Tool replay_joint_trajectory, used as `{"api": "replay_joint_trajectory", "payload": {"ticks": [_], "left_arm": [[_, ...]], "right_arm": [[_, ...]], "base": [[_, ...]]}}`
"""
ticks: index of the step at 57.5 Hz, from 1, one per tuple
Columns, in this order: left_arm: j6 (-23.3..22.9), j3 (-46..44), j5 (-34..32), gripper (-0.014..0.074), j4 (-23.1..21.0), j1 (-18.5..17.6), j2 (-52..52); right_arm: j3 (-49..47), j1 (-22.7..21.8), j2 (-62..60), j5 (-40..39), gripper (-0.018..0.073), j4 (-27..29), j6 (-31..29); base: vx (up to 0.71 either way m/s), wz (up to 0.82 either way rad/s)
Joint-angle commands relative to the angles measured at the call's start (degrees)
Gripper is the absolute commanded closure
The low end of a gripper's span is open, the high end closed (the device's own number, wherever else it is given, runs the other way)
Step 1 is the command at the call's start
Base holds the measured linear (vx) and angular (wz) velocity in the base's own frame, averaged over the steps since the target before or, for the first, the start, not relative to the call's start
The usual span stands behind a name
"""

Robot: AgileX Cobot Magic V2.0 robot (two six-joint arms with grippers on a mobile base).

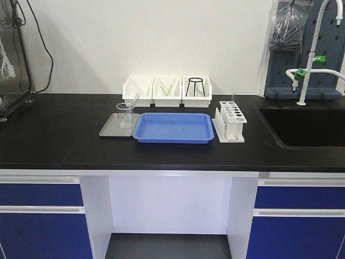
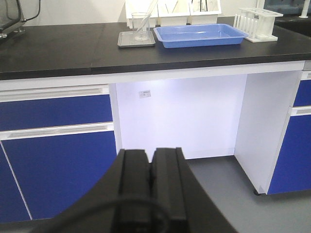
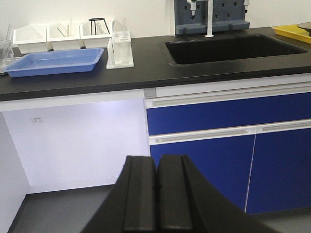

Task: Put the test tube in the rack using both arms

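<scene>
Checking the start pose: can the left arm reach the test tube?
Probably yes: the tube leans out of the beaker, top exposed, nothing before it; the left gripper is shut and low.

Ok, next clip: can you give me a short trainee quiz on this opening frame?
1. True or false: the test tube already stands in the rack.
2. What lies on the counter between the beaker and the rack? A) the blue tray B) the sink C) the white bins
3. Fill in: the left gripper and the right gripper both hang below counter level, each with its jaws ____.

Key
1. False: it leans in the beaker on the grey tray.
2. A.
3. Shut.
</scene>
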Motion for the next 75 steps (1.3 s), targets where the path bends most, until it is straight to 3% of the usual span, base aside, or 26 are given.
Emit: {"api": "replay_joint_trajectory", "payload": {"ticks": [1,75], "left_arm": [[-0.32,-1.69,-4.93,0.0603,-0.28,0.04,-0.86],[-0.32,-1.69,-4.93,0.0603,-0.28,0.04,-0.86]], "right_arm": [[1.06,-0.14,-0.49,-4.58,0.0567,-0.55,-0.18],[1.06,-0.14,-0.49,-4.79,0.0567,-0.55,-0.18]], "base": [[0.0,0.0],[0.05,0.0]]}}
